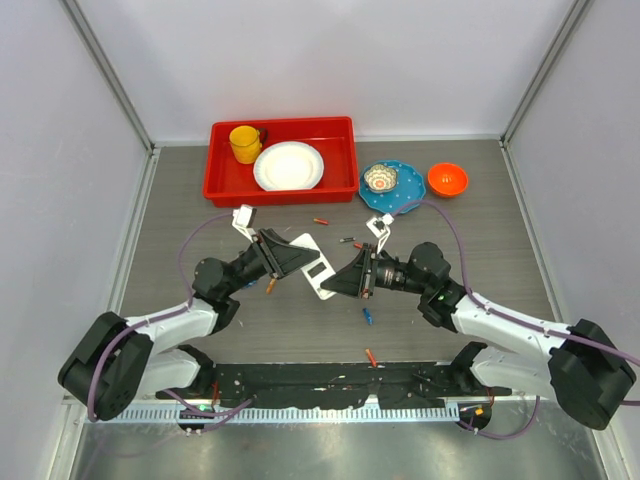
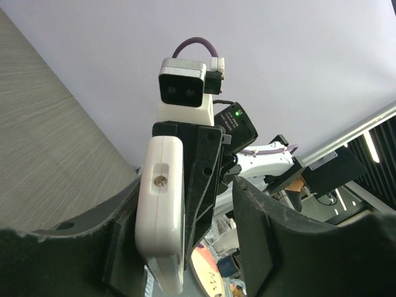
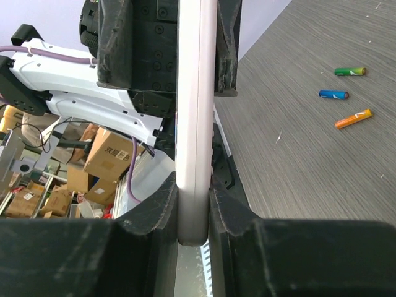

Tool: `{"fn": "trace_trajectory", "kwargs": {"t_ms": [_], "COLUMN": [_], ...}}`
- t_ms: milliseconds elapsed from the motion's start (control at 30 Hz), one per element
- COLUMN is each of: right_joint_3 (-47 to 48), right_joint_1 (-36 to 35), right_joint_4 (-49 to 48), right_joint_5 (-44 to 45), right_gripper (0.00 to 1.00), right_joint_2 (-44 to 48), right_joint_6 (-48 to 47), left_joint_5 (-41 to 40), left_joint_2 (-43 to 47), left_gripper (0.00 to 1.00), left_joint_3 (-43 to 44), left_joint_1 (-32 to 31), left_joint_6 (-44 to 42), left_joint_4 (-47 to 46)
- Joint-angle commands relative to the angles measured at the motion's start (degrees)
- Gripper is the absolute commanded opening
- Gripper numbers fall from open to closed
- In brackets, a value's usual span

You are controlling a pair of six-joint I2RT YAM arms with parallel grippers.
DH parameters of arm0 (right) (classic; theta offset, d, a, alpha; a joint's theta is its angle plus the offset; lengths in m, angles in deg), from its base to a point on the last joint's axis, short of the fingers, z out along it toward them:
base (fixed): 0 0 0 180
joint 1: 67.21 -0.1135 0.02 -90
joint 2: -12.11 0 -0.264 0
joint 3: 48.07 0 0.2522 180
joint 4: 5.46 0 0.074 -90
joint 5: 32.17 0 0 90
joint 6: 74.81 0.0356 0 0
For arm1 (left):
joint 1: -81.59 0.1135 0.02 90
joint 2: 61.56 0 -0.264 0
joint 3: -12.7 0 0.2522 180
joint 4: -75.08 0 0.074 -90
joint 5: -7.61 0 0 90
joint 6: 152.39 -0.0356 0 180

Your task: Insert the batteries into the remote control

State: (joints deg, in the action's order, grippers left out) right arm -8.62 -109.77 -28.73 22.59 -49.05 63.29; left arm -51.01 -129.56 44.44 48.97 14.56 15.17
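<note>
Above mid-table: remote (image 1: 325, 289), clamped by our right gripper (image 1: 337, 282). Batteries (image 1: 368, 316) loose on table (image 1: 480, 260); we judge none loaded yet.

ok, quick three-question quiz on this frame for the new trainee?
1. True or false: the left gripper and right gripper both clamp the remote control.
2. What sits in the red tray? A. yellow mug and white plate. B. green cup. C. spoon.
3. In the right wrist view, how many loose batteries lie on the table?
Key: 1 false; 2 A; 3 three.
</note>
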Motion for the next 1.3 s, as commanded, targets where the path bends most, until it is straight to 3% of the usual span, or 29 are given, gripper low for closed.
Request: {"fn": "trace_trajectory", "kwargs": {"t_ms": [0,433,633,900,933,967,1033,1067,1133,1167,1267], "right_joint_3": [-0.38,1.11,0.85,0.67,0.59,0.59,1.11,1.37,2.42,2.78,4.45], "right_joint_1": [0.11,0.03,0.03,0.11,0.12,0.12,0.11,0.12,0.2,0.29,0.55], "right_joint_4": [-9.35,-10.78,-10.78,-10.69,-10.6,-10.51,-9.29,-8.76,-4.73,-2.71,4.67], "right_joint_5": [-0.09,0.0,0.26,0.0,0.0,-0.09,-0.44,-0.79,-0.97,-0.62,-1.31], "right_gripper": [0.03,0.01,0.01,0.01,0.01,0.01,0.11,0.33,0.5,0.64,0.82], "right_joint_2": [-1.14,-2.47,-2.55,-2.64,-2.64,-2.55,-2.73,-2.64,-1.33,-0.71,2.27], "right_joint_6": [3.14,4.11,4.11,4.11,4.2,4.11,4.11,4.02,1.84,0.87,-2.82], "left_joint_5": [-0.08,-1.4,-1.84,-2.55,-2.55,-2.55,-3.24,-3.69,-5.52,-6.06,-7.9], "left_joint_2": [0.95,-1.34,-1.95,-2.39,-2.39,-2.57,-2.48,-2.22,-1.34,-0.82,1.82], "left_gripper": [0.54,0.49,0.42,0.21,0.17,0.06,0.0,0.0,0.0,0.0,0.0], "left_joint_3": [0.57,-0.31,-0.93,-1.54,-1.54,-1.63,-1.72,-1.8,-2.07,-1.9,-0.06], "left_joint_1": [-0.51,-3.67,-4.03,-4.2,-4.29,-4.21,-4.29,-4.29,-4.21,-4.12,-4.03], "left_joint_6": [-0.83,-2.42,-2.42,-2.59,-2.5,-2.5,-2.42,-2.5,-3.12,-3.55,-6.98], "left_joint_4": [-2.8,-2.71,-2.8,-2.8,-2.8,-2.71,-2.8,-2.71,-1.75,-0.44,7.29]}}
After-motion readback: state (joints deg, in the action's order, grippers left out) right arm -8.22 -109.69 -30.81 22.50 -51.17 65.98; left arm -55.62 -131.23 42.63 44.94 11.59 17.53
